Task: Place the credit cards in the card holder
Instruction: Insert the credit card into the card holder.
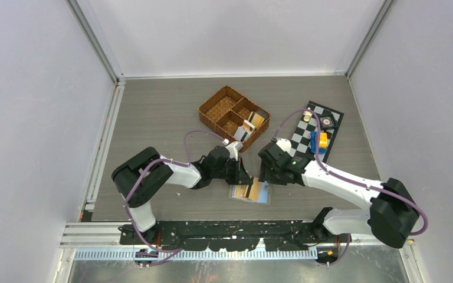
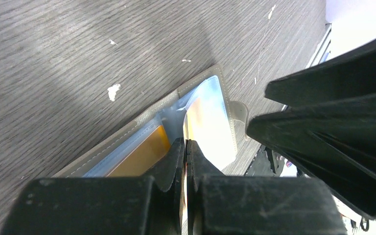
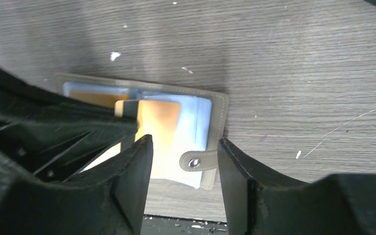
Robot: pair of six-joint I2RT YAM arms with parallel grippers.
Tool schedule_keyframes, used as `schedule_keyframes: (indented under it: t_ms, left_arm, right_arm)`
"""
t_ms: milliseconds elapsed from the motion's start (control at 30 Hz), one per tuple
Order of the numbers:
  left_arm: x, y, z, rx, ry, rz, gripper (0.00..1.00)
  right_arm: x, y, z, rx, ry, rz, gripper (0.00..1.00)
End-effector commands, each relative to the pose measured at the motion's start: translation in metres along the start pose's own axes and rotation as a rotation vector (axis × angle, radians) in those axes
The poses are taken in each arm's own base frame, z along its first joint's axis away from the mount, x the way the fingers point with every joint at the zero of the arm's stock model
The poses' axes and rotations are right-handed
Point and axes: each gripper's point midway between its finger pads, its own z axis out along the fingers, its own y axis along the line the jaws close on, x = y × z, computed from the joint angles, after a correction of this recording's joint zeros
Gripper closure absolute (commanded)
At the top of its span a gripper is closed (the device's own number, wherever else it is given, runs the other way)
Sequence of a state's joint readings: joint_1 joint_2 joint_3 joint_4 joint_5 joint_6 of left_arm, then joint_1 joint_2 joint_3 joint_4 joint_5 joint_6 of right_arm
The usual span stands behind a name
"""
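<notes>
Top external view shows one card holder lying open and flat on the tabletop near its front edge, between the two arms, with its long axis running left to right. Two orange credit cards show inside: a left card under a sleeve and a right card set crosswise to that axis. One snap tab sits at the right end. Over the fold, the left gripper is pressed together. With its jaws apart, the right gripper straddles the tab. One wicker basket holds more cards, too small to count.
</notes>
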State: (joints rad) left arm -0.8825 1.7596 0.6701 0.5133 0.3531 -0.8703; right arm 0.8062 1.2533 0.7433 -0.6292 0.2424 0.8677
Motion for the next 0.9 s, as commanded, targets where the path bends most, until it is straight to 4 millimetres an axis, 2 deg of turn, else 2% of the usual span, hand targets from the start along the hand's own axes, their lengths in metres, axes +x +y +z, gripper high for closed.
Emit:
schedule_keyframes:
  t_ms: [0, 367, 633, 867]
  left_arm:
    - [0.009, 0.016, -0.001, -0.085, 0.032, 0.037, 0.99]
    - [0.013, 0.016, 0.001, -0.1, 0.027, 0.03, 0.98]
    - [0.011, 0.013, -0.005, -0.133, 0.036, 0.062, 0.89]
    - [0.003, 0.007, -0.019, -0.185, 0.045, 0.132, 0.71]
  right_arm:
    - [0.001, 0.006, -0.017, -0.053, -0.009, 0.025, 0.42]
    - [0.024, -0.004, -0.003, 0.05, 0.039, -0.026, 0.42]
    - [0.028, -0.021, 0.005, 0.151, 0.036, -0.046, 0.61]
    - [0.022, -0.024, 0.001, 0.163, 0.003, -0.037, 0.84]
